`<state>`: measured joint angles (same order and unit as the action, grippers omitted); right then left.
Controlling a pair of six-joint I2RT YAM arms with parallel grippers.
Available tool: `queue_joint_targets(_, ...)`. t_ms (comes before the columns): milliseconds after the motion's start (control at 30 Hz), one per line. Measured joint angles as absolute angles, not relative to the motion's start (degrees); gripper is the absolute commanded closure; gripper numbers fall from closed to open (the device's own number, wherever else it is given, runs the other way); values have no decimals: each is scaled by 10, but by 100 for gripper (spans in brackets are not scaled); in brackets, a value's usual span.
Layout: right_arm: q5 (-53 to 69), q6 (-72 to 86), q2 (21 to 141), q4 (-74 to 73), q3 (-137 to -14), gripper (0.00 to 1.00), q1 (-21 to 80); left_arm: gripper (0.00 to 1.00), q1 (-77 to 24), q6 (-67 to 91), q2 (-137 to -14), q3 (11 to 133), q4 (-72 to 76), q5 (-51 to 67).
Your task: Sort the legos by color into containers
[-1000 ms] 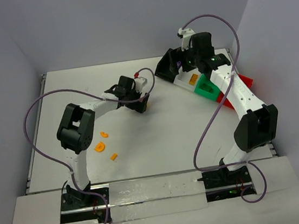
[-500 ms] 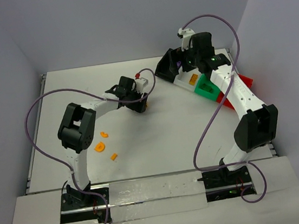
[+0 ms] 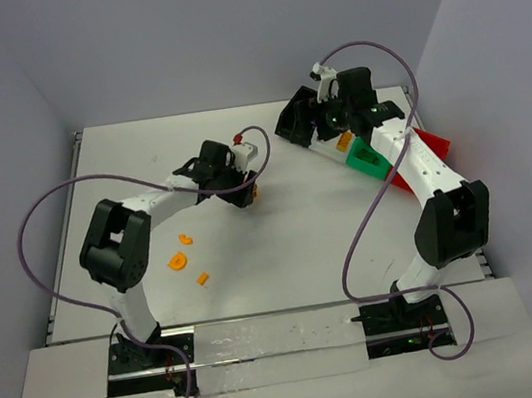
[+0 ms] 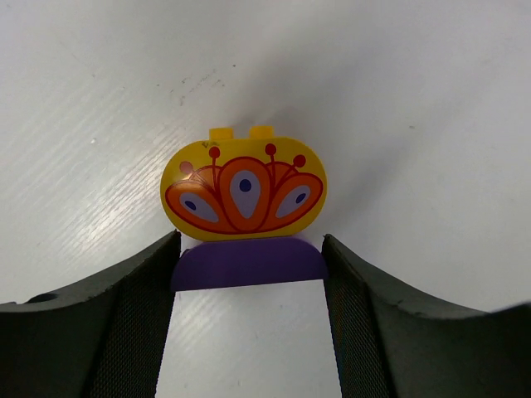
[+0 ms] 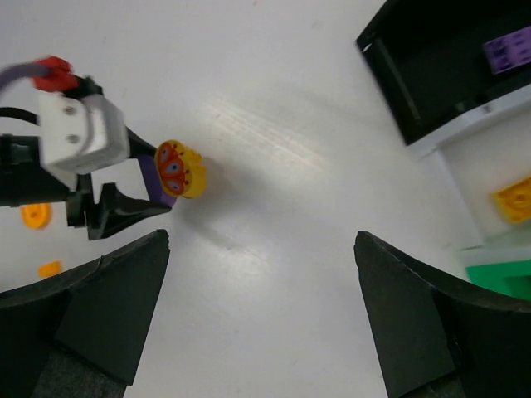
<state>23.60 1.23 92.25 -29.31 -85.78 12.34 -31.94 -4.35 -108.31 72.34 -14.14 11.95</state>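
Observation:
My left gripper (image 4: 249, 249) is shut on a purple lego (image 4: 249, 264), both fingers pressing its ends. A yellow oval lego (image 4: 243, 189) with a red and blue pattern sits fixed on its front. In the top view this pair (image 3: 254, 193) is at mid-table under my left gripper (image 3: 244, 190). Three orange legos (image 3: 177, 260) lie near the left arm. The containers stand at the back right: black (image 3: 293, 118), white (image 3: 330, 143), green (image 3: 366, 156), red (image 3: 434, 144). My right gripper (image 5: 261, 249) hangs open and empty beside them, above bare table.
The right wrist view shows a purple lego (image 5: 508, 50) in the black bin (image 5: 431, 91) and an orange one (image 5: 513, 199) in the white bin (image 5: 485, 157). Grey walls close the table at the back and on both sides. Purple cables arch over both arms.
My left gripper has closed from wide open onto the purple lego, and the left arm's elbow has swung left. The right wrist has shifted slightly left near the bins.

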Motion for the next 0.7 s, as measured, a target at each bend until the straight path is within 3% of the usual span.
queue_joint_targets(300, 475, 147, 968, -234, -746, 0, 131, 65, -330, -56, -865, 633, -94, 152)
queue_joint_targets(700, 602, 212, 979, -163, -747, 0, 190, 70, -373, -56, -818, 584, -89, 159)
